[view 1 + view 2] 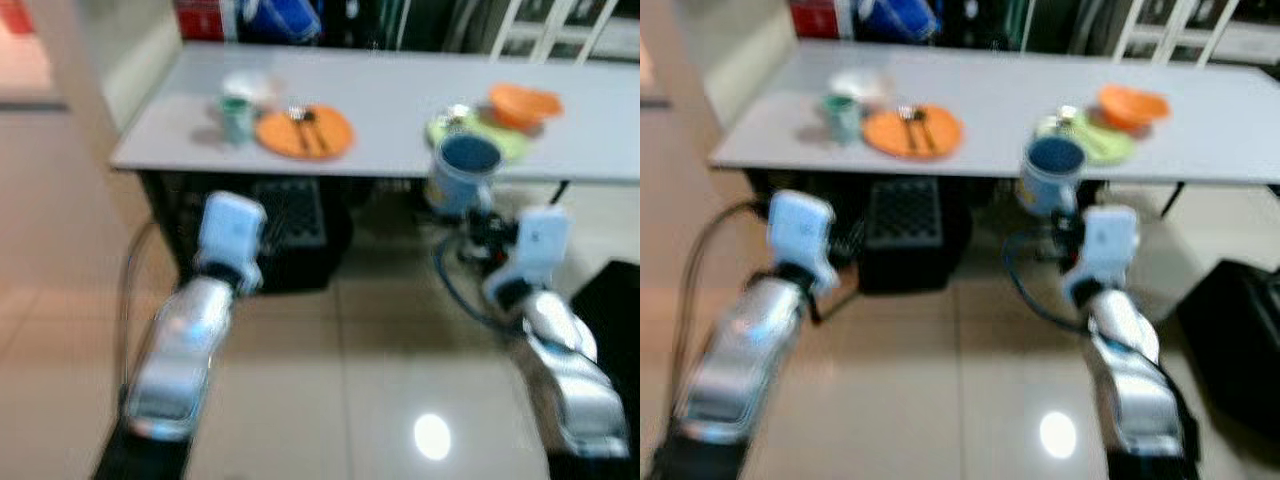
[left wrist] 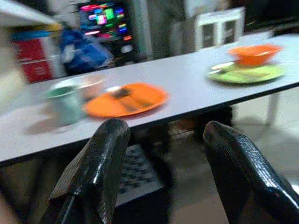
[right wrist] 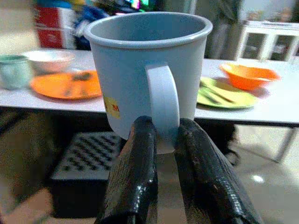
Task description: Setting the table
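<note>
A grey table (image 1: 390, 100) stands ahead of me. On its left part lie an orange plate (image 1: 304, 131) with cutlery, a green cup (image 1: 236, 117) and a pale bowl (image 1: 250, 86). Toward the right sit a green plate (image 1: 500, 137) with cutlery and an orange bowl (image 1: 524, 103). My right gripper (image 3: 163, 140) is shut on the handle of a blue mug (image 3: 147, 70), held upright just in front of the table's near edge, below the green plate (image 1: 1092, 138). My left gripper (image 2: 163, 154) is open and empty, short of the table edge and facing the orange plate (image 2: 125, 99).
A black crate (image 1: 290, 225) stands under the table. A dark object (image 1: 615, 300) lies on the tiled floor at right. A white cabinet and blue bags (image 1: 282, 18) are behind the table. A cable (image 1: 130, 290) hangs along my left arm.
</note>
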`<state>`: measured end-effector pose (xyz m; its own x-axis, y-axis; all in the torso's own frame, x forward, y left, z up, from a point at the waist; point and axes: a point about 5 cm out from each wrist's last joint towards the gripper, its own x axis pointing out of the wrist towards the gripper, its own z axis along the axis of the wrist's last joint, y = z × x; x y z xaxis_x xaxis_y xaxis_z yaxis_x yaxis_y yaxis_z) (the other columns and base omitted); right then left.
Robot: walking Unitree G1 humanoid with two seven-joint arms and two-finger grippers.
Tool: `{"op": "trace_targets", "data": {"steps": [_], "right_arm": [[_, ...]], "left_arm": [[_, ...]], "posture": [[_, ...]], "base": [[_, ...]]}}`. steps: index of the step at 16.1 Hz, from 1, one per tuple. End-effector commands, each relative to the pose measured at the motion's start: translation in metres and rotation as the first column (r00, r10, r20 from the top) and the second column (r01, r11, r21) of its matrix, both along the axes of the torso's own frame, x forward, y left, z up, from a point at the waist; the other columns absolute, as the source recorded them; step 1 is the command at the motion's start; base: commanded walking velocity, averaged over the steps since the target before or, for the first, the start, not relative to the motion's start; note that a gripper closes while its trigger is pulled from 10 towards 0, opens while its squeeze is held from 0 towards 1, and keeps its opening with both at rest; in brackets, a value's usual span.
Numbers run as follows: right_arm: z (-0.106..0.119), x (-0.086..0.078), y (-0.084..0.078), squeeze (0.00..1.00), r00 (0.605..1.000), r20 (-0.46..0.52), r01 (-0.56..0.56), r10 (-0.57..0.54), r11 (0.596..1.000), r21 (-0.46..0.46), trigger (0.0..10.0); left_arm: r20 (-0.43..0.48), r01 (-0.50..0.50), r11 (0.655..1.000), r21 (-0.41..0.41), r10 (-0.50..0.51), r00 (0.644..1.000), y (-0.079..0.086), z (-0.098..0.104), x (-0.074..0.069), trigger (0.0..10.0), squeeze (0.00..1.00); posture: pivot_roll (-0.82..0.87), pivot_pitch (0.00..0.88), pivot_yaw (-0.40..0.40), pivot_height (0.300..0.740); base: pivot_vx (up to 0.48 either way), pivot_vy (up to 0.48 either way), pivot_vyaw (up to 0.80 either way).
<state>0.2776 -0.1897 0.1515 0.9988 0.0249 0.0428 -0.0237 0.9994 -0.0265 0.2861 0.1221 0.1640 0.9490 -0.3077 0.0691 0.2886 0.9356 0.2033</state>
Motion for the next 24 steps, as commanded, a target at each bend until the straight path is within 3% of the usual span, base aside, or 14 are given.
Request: {"op": "trace_targets", "data": {"steps": [1,4,7,9,16,24], "right_arm": [[0.008,0.001,0.001,0.00,0.999,0.032,-0.001,0.001,1.000,-0.003,10.0],[0.007,0.001,0.001,0.00,1.000,0.029,0.002,-0.002,1.000,-0.002,10.0],[0.006,0.000,0.001,0.00,1.000,0.027,0.003,-0.003,1.000,-0.001,10.0],[0.006,0.000,0.001,0.00,1.000,0.027,0.003,-0.003,1.000,0.002,10.0],[0.008,0.002,0.002,0.00,1.000,0.029,0.011,-0.011,1.000,0.016,10.0],[0.006,0.003,0.004,0.00,1.000,0.019,-0.002,0.001,1.000,0.024,10.0]], "left_arm": [[0.025,-0.008,1.000,0.018,0.007,1.000,0.004,0.006,0.001,10.0,0.00],[0.020,-0.006,1.000,0.019,0.006,1.000,0.005,0.005,0.000,10.0,0.00],[-0.037,-0.016,0.998,-0.067,0.013,0.999,0.005,0.004,0.002,10.0,0.00],[0.010,-0.053,0.998,-0.026,0.053,0.999,0.009,0.008,0.004,10.0,0.00],[0.074,-0.051,0.998,-0.041,0.054,0.996,0.013,0.017,0.005,10.0,0.00],[0.088,-0.026,0.999,-0.025,0.028,0.996,0.011,0.017,0.005,10.0,0.00]], "posture": [[-0.03,0.000,-0.029,0.740],[-0.03,0.000,-0.027,0.740],[-0.03,0.000,-0.027,0.740],[-0.03,0.000,-0.027,0.740],[-0.03,0.000,-0.022,0.740],[-0.03,0.000,-0.026,0.740]], "base": [[0.000,-0.435,0.00],[0.000,-0.433,0.00],[0.000,0.320,0.00],[0.000,0.240,0.00],[0.000,0.000,0.00],[0.389,0.000,-0.22]]}}
